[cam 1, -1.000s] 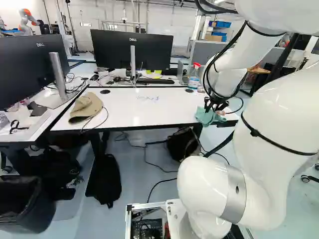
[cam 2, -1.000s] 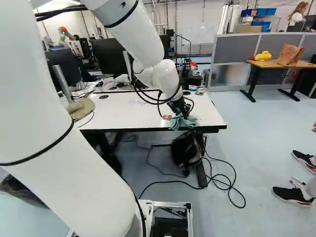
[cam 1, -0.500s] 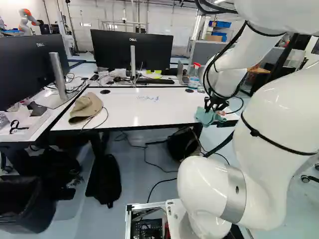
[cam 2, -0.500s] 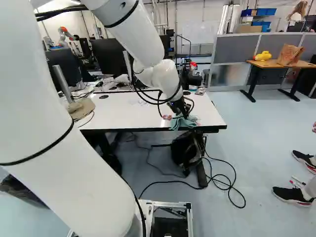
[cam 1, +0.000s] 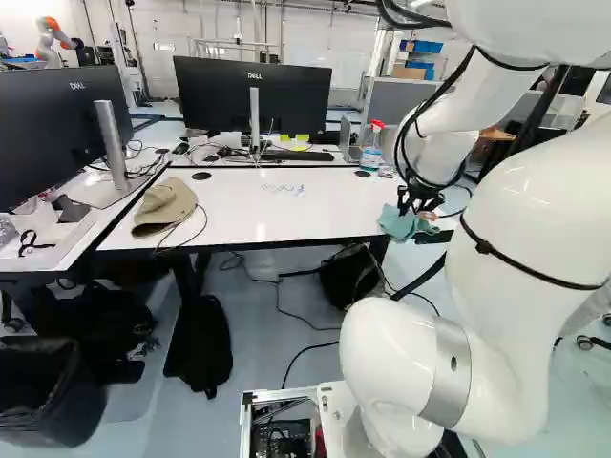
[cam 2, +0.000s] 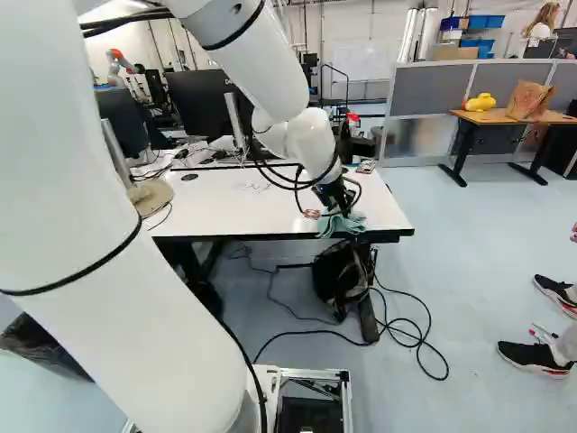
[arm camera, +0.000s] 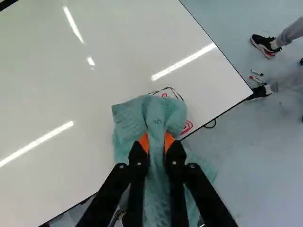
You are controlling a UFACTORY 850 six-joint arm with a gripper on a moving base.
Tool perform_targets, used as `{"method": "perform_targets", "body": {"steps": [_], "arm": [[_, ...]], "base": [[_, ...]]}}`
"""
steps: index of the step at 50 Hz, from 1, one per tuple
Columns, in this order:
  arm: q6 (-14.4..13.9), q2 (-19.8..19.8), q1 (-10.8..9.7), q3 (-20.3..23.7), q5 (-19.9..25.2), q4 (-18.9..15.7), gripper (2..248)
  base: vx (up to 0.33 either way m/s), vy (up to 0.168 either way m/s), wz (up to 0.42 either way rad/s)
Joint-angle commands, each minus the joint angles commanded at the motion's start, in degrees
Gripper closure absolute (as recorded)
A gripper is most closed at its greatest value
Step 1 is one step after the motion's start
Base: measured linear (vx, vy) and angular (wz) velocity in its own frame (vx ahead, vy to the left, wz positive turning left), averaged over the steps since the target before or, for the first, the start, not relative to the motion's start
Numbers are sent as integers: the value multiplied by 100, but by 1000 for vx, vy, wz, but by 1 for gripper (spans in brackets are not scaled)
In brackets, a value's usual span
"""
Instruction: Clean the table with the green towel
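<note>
Presently, left base view: you have the gripper (cam 1: 416,198) low over the white table (cam 1: 239,215), at its near edge toward one end. The green towel (cam 1: 402,223) sits under it, pale teal and crumpled. Blue marks (cam 1: 284,189) show on the tabletop; a khaki cap (cam 1: 164,204) lies well apart from the towel, and a spray bottle (cam 1: 371,148) stands beyond it.

Right base view: you see the towel near the table's corner, folds uneven, its lower part draped at the black-trimmed edge.

Wrist view: your gripper (arm camera: 156,142) has its orange pads pressed in from both sides on a raised, pinched ridge of towel. Cloth texture soft, napped; a rumpled flap spreads flat ahead of the fingers, and the rest fans out beneath them, crossing the table edge. Red marks (arm camera: 187,126) show just beside the towel, on the tabletop; black lines (arm camera: 169,88) show just past its far side.
</note>
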Motion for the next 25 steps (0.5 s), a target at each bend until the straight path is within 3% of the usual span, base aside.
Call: {"method": "perform_targets", "body": {"steps": [25], "arm": [[0, -209, -261, -216, 0, 0, 197]], "base": [[0, 0, 0]]}}
